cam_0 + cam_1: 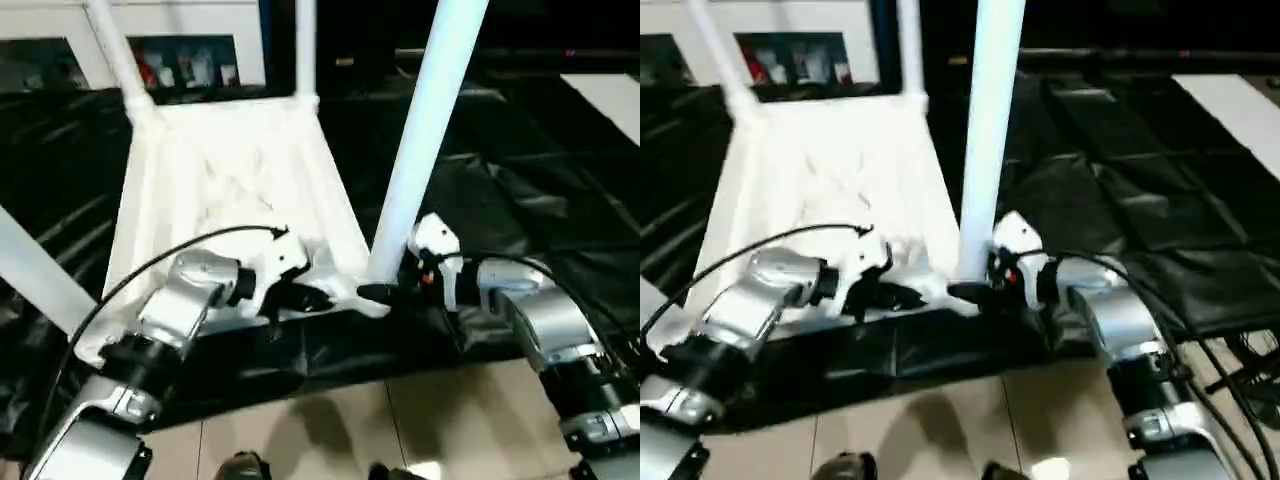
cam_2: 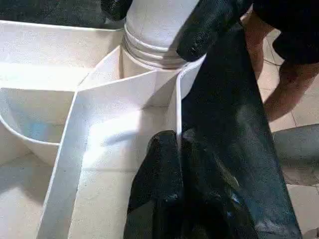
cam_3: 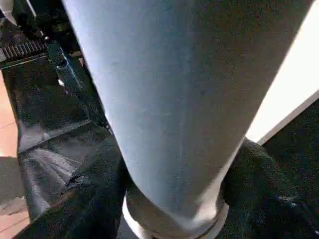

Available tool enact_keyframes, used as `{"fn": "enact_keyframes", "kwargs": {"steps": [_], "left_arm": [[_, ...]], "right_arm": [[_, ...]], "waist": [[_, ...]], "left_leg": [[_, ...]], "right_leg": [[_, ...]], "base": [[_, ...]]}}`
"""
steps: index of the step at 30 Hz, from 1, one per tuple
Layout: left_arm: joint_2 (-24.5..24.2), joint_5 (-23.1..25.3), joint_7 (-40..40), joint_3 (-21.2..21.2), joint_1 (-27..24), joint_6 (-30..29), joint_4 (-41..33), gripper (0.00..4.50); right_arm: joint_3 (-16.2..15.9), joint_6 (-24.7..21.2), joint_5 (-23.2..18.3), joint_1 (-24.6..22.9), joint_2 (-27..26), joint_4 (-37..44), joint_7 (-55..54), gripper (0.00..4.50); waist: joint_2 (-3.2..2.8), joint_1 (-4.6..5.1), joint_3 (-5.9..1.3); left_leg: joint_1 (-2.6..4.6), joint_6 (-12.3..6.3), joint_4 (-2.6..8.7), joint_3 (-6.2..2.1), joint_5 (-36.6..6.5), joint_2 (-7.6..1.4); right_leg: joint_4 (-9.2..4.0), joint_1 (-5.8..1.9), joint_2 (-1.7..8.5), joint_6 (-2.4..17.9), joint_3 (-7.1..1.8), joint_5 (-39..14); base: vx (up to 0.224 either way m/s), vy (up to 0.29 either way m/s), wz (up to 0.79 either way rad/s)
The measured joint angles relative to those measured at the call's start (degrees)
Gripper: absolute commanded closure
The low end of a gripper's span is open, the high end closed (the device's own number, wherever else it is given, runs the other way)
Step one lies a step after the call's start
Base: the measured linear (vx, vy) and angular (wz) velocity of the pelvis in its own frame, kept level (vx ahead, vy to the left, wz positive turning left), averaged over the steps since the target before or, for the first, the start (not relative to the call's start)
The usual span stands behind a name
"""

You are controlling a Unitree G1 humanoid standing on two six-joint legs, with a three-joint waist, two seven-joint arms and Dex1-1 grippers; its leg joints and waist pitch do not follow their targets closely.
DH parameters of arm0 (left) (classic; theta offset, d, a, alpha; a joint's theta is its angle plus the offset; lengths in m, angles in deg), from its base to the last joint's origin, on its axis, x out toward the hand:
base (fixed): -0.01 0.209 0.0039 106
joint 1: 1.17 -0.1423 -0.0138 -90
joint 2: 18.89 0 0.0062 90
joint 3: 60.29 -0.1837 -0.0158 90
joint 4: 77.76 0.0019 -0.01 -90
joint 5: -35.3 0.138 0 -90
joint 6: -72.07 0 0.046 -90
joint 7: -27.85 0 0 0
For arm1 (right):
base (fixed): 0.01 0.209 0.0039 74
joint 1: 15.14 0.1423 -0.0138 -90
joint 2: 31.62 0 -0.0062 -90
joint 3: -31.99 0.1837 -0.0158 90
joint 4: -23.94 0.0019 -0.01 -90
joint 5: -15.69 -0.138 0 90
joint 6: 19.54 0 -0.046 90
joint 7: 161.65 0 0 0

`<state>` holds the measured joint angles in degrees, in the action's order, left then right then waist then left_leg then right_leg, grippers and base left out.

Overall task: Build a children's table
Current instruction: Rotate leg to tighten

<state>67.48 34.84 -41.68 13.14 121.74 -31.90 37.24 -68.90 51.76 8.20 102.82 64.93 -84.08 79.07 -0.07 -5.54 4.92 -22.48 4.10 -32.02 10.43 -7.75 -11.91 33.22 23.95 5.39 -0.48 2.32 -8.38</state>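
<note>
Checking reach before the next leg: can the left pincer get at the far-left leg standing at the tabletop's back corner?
Probably not without letting go: the left pincer is clamped on the tabletop's near rim, and the far-left leg stands across the whole upturned top.

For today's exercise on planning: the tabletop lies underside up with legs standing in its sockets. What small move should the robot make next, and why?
Probably twist or press the near-right leg further into its corner socket. The right pincer brackets the leg's base, ridges on the leg's end remain visible above the socket rim, and the left pincer sits shut on the tabletop rim beside it, steadying it.
</note>
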Motion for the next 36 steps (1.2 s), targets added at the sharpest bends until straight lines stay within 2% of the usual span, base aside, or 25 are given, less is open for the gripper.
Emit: {"fn": "enact_keyframes", "kwargs": {"steps": [5,9,13,15,19,21,22,24,28,32,36], "left_arm": [[-0.01,0.18,0.28,-0.03,0.00,-0.05,0.09,4.50],[1.13,0.85,4.73,0.98,0.83,-0.18,2.02,4.50],[4.45,2.42,11.59,2.40,2.85,-1.13,5.72,4.50],[6.11,2.43,15.09,3.20,3.59,-1.99,7.19,4.50],[11.36,2.92,24.52,4.66,7.58,-3.99,13.27,4.50],[13.01,3.64,27.20,4.92,8.19,-3.98,14.38,4.50],[13.25,3.83,27.58,4.98,8.24,-3.96,14.41,4.50],[13.28,4.18,27.60,4.96,8.25,-3.66,14.43,4.50],[13.11,4.60,27.04,4.83,8.25,-3.09,14.43,4.50],[11.72,4.63,24.52,4.20,8.25,-1.92,14.40,4.50],[9.85,4.42,19.20,3.25,7.36,-0.71,12.76,4.50]], "right_arm": [[0.06,-0.13,-0.18,0.00,-0.41,-0.19,-0.30,2.10],[2.04,0.33,1.06,0.21,-4.07,-2.45,-6.49,2.12],[5.07,0.82,2.66,2.05,-10.22,-6.25,-19.12,2.13],[6.69,0.64,2.86,3.37,-12.59,-8.48,-24.68,2.28],[12.56,1.01,3.44,8.14,-20.06,-16.03,-41.80,2.42],[13.51,2.08,3.63,9.48,-21.23,-18.38,-45.77,2.42],[13.51,2.58,3.68,9.71,-21.26,-18.88,-46.13,2.42],[13.51,3.17,3.68,9.80,-21.30,-19.30,-46.13,1.88],[13.99,3.52,3.28,9.90,-21.56,-19.25,-44.29,1.45],[12.04,4.50,4.12,9.52,-19.41,-19.06,-38.62,1.45],[8.50,4.11,4.11,6.24,-13.90,-13.75,-28.20,1.45]], "waist": [[0.03,0.10,-0.02],[0.28,0.48,-0.17],[0.36,1.31,-0.21],[0.41,1.92,-0.18],[0.39,2.77,-0.16],[0.40,2.94,-0.16],[0.40,2.98,-0.16],[0.41,2.99,-0.16],[0.41,3.11,-0.16],[0.39,3.33,-0.15],[0.39,2.88,-0.15]], "left_leg": [[0.01,0.00,-0.01,-0.01,0.00,0.00],[0.21,0.01,-0.18,-0.03,0.01,-0.02],[0.34,0.02,-0.23,-0.27,0.01,0.00],[0.34,0.02,-0.26,-0.33,0.01,0.02],[0.30,0.02,-0.24,-0.56,0.01,0.07],[0.29,0.02,-0.27,-0.61,0.01,0.09],[0.29,0.02,-0.26,-0.61,0.01,0.11],[0.28,0.02,-0.25,-0.60,0.01,0.11],[0.30,0.02,-0.23,-0.59,0.01,0.10],[0.32,0.02,-0.12,-0.58,0.01,0.09],[0.31,0.02,-0.01,-0.55,0.01,0.07]], "right_leg": [[0.06,0.00,0.00,-0.02,-0.01,0.02],[0.37,-0.05,-0.01,-0.08,-0.03,-0.01],[0.37,-0.03,-0.01,-0.41,-0.03,-0.21],[0.32,0.00,-0.01,-0.42,-0.02,-0.22],[-0.19,0.06,-0.02,-0.42,0.20,-0.22],[-0.33,0.03,-0.01,-0.42,0.25,-0.23],[-0.35,0.04,-0.01,-0.42,0.22,-0.23],[-0.36,0.03,-0.02,-0.42,0.20,-0.22],[-0.27,0.06,-0.03,-0.41,0.17,-0.22],[-0.23,0.12,-0.04,-0.38,0.17,-0.19],[-0.18,0.09,-0.07,-0.32,0.17,0.07]], "base": [[0.000,0.000,0.00],[0.000,0.000,0.00],[0.000,0.000,0.00],[0.000,0.000,0.00],[0.000,0.000,0.00],[0.000,0.000,0.00],[0.000,0.000,0.00],[0.000,0.000,0.00],[0.000,0.000,0.00],[0.000,0.000,0.00],[0.000,0.000,0.00]]}}
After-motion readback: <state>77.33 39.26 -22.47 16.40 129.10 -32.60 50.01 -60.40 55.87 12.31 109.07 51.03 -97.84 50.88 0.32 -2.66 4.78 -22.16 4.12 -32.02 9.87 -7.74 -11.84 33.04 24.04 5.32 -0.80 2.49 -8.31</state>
